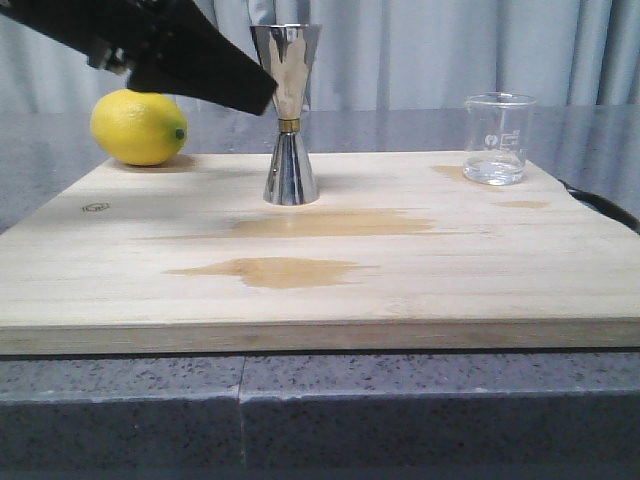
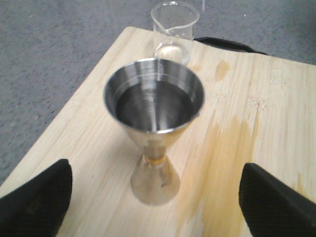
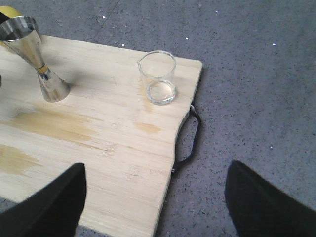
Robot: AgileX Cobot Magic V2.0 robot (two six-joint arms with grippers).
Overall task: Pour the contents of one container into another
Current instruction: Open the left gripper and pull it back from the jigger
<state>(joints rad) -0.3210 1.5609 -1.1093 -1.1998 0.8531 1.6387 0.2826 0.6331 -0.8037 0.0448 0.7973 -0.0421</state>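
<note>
Beaker (image 1: 497, 140) holds shallow clear liquid; jigger (image 1: 289, 115) stands upright, well apart.

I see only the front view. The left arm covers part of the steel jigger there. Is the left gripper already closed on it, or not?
Observer: Not closed. In the left wrist view the left gripper is open, one finger on each side of the steel jigger, and neither finger touches it.
Operator: Thank you. Is something inside the upper cup of the jigger?
Observer: The left wrist view looks into the cup. It seems to hold clear liquid, though the picture is blurred.
Operator: And the right arm? I do not see it at all.
Observer: In the right wrist view the right gripper is open above the edge of the wooden board, apart from the glass beaker.
</note>
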